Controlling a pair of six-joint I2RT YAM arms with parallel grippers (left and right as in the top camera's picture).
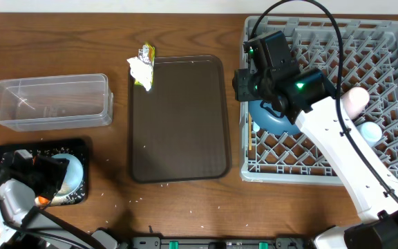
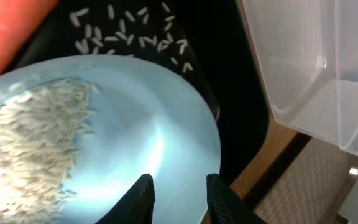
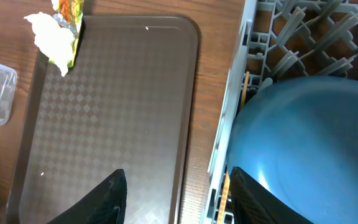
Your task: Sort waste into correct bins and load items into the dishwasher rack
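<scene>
The white bowl [image 1: 71, 174] [image 2: 135, 130] sits in the shallow black tray [image 1: 19, 151], with rice [image 2: 23, 149] heaped on one side. My left gripper [image 1: 52, 180] [image 2: 178, 186] hovers open over the bowl's rim, nothing pinched. An orange carrot [image 2: 5, 31] lies beside the bowl. The blue plate [image 1: 273, 119] [image 3: 309, 137] leans in the grey rack [image 1: 385, 76]. My right gripper [image 1: 242, 91] [image 3: 178, 176] is open, straddling the rack's left edge. A chopstick [image 3: 246, 87] lies by that edge. The napkin [image 1: 141, 71] and foil wrapper [image 1: 147, 51] rest at the brown tray's corner.
The clear tub [image 1: 50, 102] [image 2: 316, 68] stands just beyond the black tray. The brown serving tray [image 1: 178, 121] [image 3: 110, 106] fills the table's middle. A pink cup [image 1: 355, 101] and a light blue cup [image 1: 371, 131] sit in the rack. Loose rice grains [image 2: 129, 31] dot the black tray.
</scene>
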